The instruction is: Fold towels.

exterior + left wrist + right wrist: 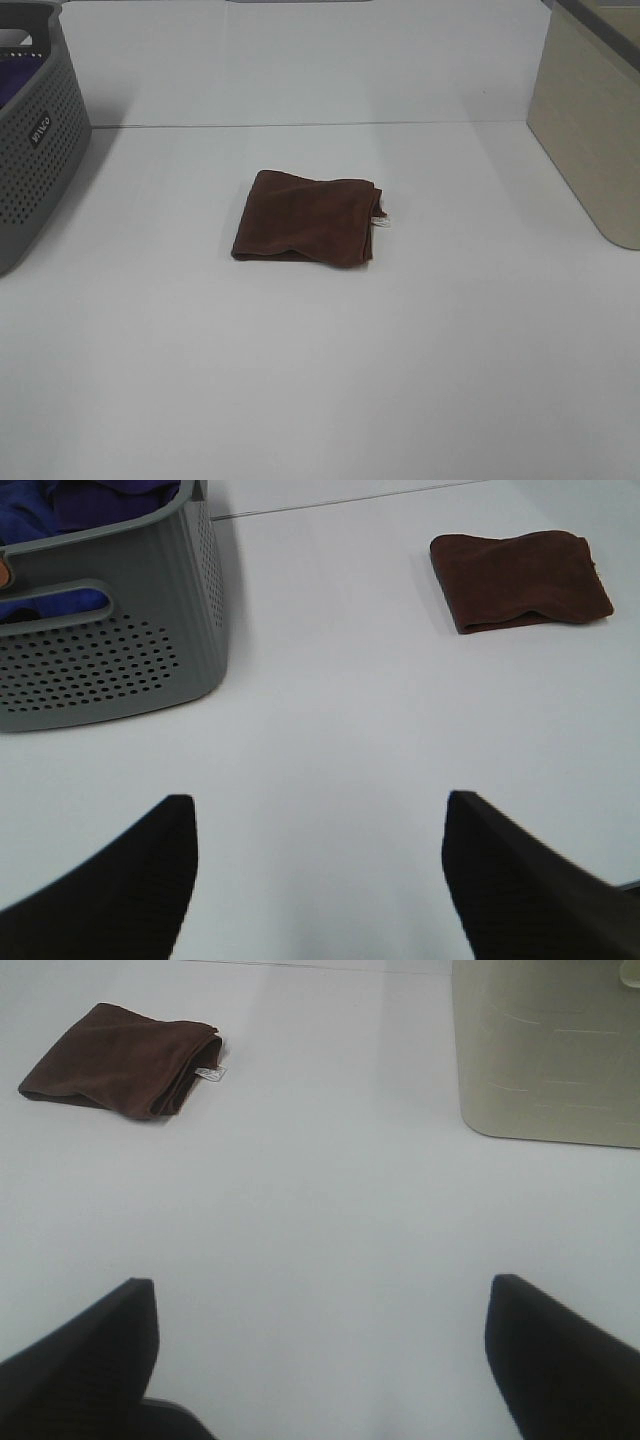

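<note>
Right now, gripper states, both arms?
Left gripper: open, holding nothing, well short of the brown towel.
Right gripper: open, holding nothing, also clear of the towel.

1 brown towel (pixel 307 219), 1 grey basket (pixel 35 140), 1 beige bin (pixel 590 130), 2 tools: left (pixel 320 880) & right (pixel 320 1360)

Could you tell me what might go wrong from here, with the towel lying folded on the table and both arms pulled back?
1. The brown towel lies folded in loose layers with a wavy front edge; a pinch may catch only the top layer and undo the fold.
2. The white tag sticks out at one side; grabbing there could drag the stack askew.
3. The left end effector hovers open close to the grey basket; swinging wide could clip it.
</note>
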Tool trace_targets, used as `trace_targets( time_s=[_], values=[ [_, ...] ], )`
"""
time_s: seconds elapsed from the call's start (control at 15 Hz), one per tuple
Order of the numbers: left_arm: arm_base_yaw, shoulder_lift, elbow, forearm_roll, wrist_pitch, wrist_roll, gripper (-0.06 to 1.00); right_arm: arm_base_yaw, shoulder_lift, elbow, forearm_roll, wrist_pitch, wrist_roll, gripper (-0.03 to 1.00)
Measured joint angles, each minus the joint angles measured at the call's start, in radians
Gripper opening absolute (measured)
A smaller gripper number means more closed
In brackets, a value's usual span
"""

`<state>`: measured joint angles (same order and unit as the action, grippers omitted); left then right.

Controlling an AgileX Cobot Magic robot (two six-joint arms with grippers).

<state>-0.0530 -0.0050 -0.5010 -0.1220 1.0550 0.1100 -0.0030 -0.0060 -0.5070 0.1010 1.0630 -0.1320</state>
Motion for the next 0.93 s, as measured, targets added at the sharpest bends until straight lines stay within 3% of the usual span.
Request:
trace_targets(
  time_s=[0.93],
  values=[
    [0.000, 0.000, 0.000, 0.000, 0.000, 0.000, 0.67, 0.000, -0.001, 0.000, 0.002, 0.000, 0.000, 0.84]
  ],
)
